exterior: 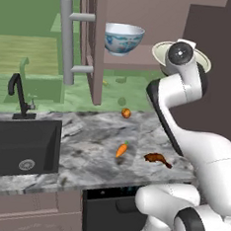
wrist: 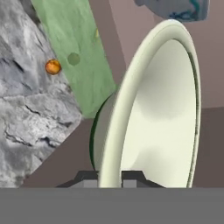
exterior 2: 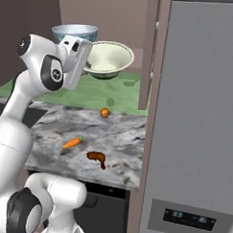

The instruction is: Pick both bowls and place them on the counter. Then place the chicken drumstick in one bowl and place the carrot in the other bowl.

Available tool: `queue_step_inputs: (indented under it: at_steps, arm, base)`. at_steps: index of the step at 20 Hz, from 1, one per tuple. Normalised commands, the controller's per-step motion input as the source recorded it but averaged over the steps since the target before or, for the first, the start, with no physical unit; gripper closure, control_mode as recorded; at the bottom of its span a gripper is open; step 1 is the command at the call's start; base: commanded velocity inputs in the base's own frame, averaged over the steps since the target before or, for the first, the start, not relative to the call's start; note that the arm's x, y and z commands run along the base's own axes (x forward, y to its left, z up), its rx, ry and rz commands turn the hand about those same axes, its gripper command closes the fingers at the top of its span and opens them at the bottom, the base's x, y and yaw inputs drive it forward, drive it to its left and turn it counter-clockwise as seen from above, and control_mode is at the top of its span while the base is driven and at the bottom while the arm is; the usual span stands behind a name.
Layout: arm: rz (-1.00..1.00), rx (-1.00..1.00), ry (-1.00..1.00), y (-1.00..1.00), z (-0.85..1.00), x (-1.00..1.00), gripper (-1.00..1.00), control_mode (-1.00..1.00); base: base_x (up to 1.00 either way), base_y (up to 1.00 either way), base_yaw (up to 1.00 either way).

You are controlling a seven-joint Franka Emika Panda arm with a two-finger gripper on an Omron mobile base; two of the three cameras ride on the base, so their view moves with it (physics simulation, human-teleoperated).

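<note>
While tool pinches smooth cream bowl rim, veined marble counter

The marbled table carried the carrot, the chicken drumstick beside it, and a small orange fruit farther back.

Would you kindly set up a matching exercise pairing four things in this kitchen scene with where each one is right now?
Things:
1. cream bowl
2. blue bowl
3. carrot
4. drumstick

Places:
A. on the counter, nearest the arm's base
B. rim pinched between the fingers
C. on the cabinet shelf, untouched
D. on the counter, left of the brown meat

Pairs: 1-B, 2-C, 3-D, 4-A
</note>
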Motion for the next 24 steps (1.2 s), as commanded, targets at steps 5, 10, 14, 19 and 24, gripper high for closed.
queue_step_inputs:
  at_steps: [5, 10, 14, 19, 24]
  arm:
    - [0.00, -0.02, 0.10, 0.26, -0.49, -0.50, 1.00, -1.00]
    - [0.00, -0.03, 0.07, 0.18, -0.59, -0.57, 1.00, -1.00]
    - [0.00, -0.06, 0.05, 0.13, -0.64, -0.40, 1.00, -1.00]
    - [0.00, -0.07, 0.00, 0.12, -0.57, -0.01, 1.00, -1.00]
    - [0.00, -0.01, 0.06, 0.00, -0.40, 0.29, 1.00, -1.00]
  base:
    - [0.00, 0.00, 0.00]
    - [0.00, 0.00, 0.00]
    - [0.00, 0.00, 0.00]
    - [0.00, 0.00, 0.00]
    - [0.00, 0.00, 0.00]
